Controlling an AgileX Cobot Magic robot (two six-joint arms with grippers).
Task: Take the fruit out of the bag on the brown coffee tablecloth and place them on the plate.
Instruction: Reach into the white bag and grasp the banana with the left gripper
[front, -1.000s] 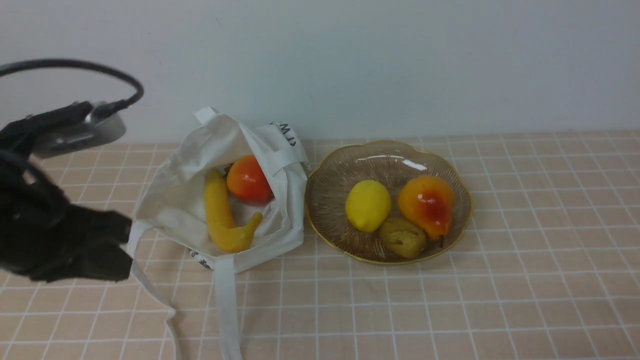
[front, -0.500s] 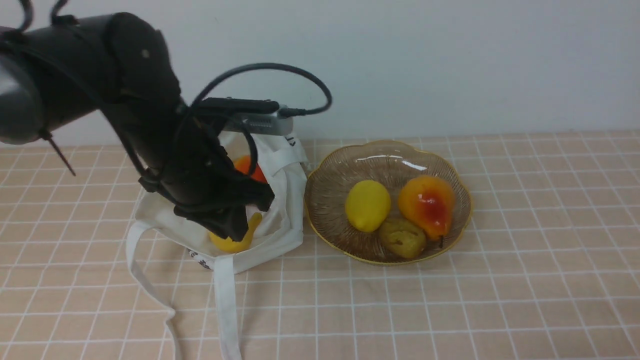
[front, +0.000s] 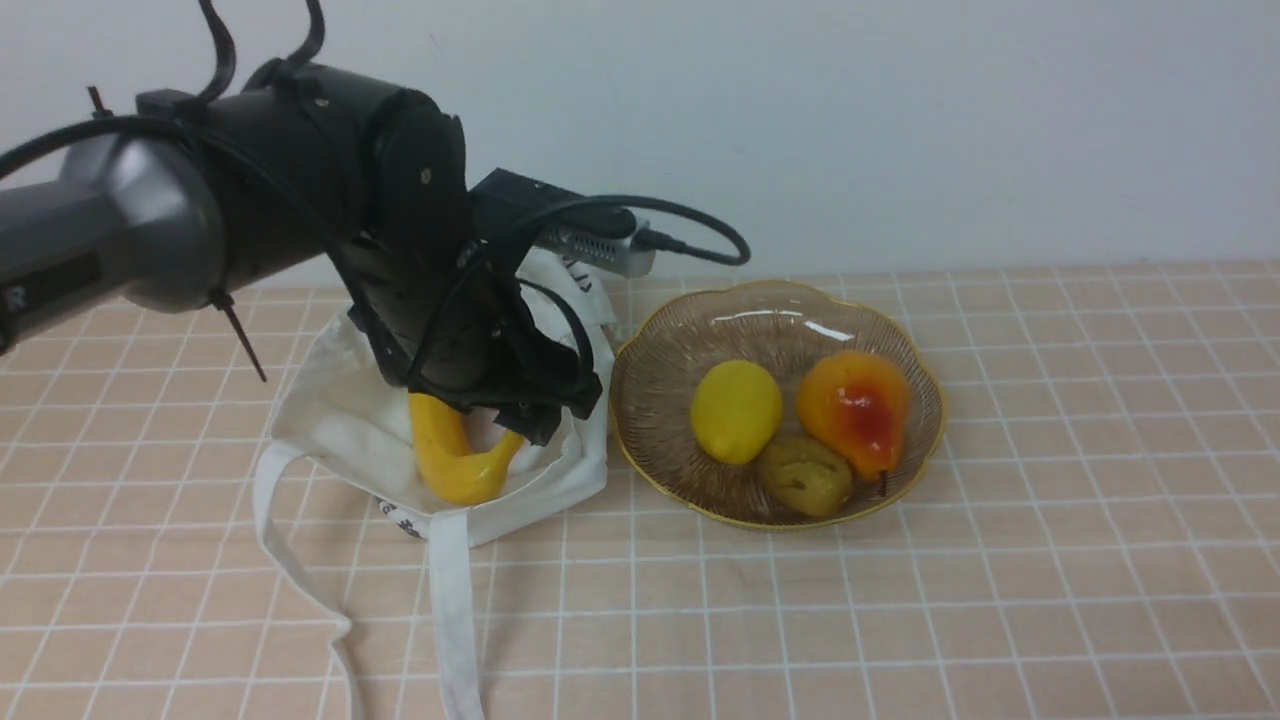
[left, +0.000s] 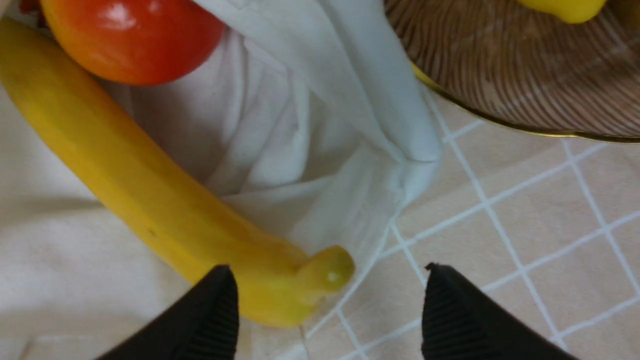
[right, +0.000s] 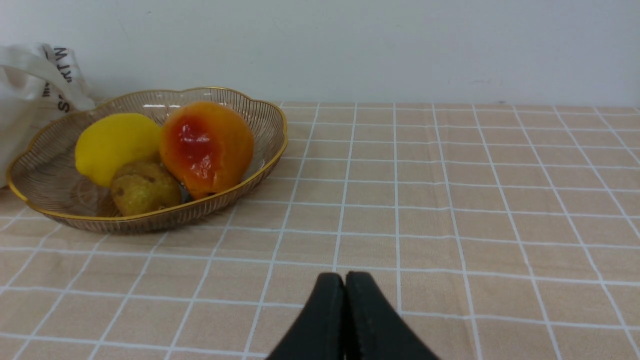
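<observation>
banana (left: 125, 167), red fruit (left: 130, 37) in bag (left: 320, 100) (beside plate (front: 655, 400))

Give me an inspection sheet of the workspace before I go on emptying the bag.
Surface: grid-patterned tablecloth, flat, covering the table.
Job's things: bag lying open beside the plate; banana and red-orange fruit inside it; plate holds a lemon, an orange-red pear and a small brownish fruit.
Clutter: nothing seen.
Grippers: left gripper open over the bag, at the banana's tip, holding nothing; right gripper shut, empty, low over bare cloth.
Cables: black cable looping from the left wrist above the bag.
Surroundings: plain white wall behind.
</observation>
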